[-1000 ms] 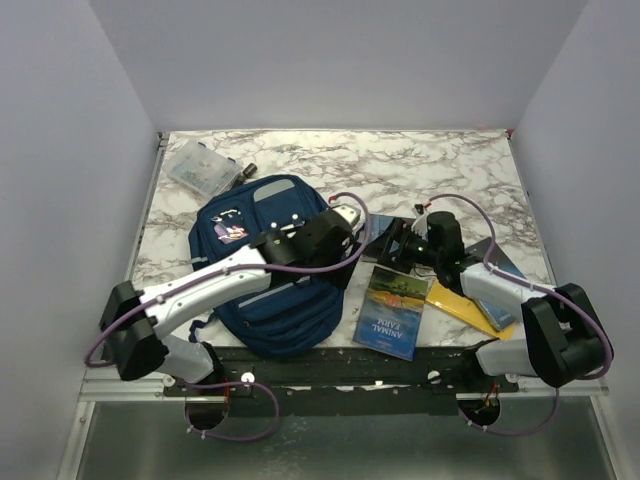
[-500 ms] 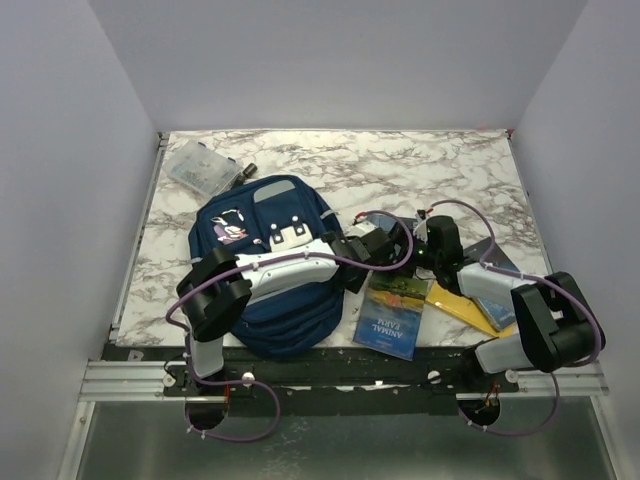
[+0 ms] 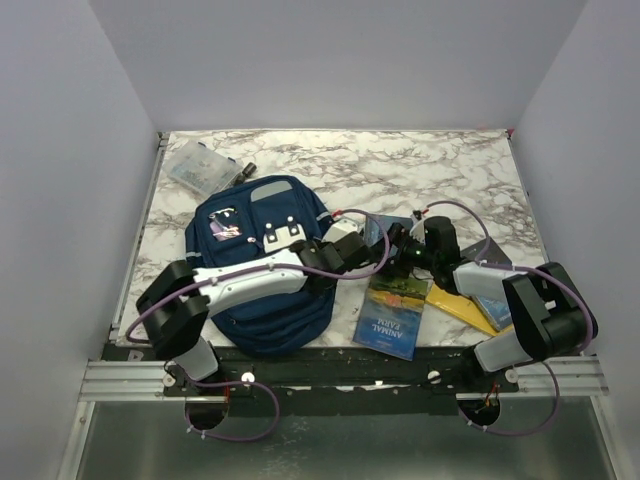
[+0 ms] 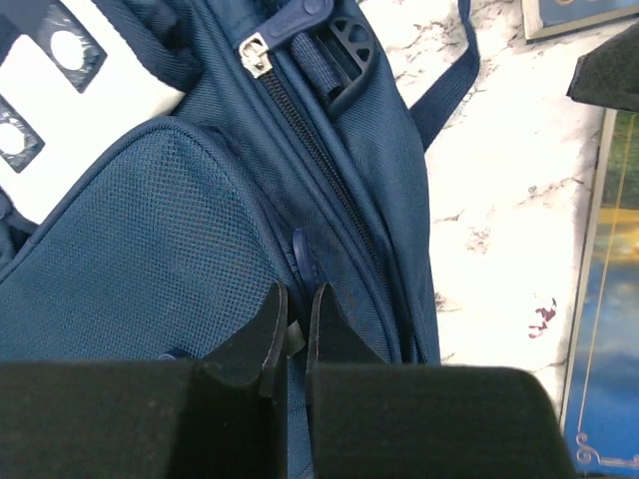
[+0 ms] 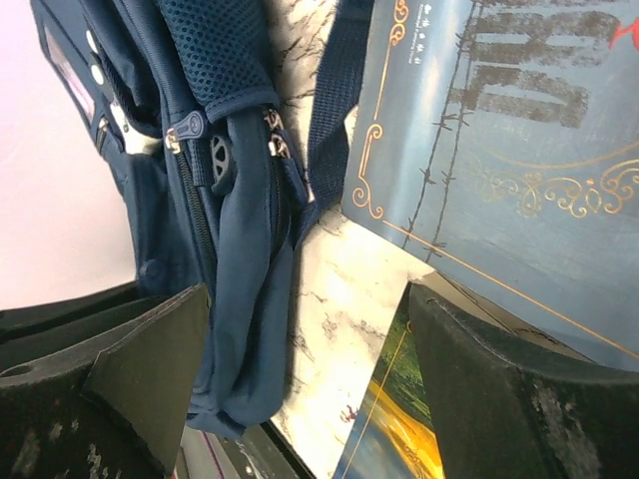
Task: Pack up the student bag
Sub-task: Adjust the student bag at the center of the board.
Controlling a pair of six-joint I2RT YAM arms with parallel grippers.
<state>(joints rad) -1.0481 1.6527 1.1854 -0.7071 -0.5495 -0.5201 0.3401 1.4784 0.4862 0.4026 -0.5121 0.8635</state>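
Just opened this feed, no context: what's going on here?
The left gripper has its jaws shut on a zipper pull on the side of the navy student bag; that zip looks closed. The right gripper hangs beside the bag, jaws wide open and empty, above the books lying on the table, outside the bag.

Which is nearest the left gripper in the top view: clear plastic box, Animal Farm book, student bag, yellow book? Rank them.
1. student bag: in contact; the left gripper is shut on its zipper pull at the bag's right side.
2. Animal Farm book: just right of the bag, toward the bases.
3. yellow book: farther right.
4. clear plastic box: far-left corner.
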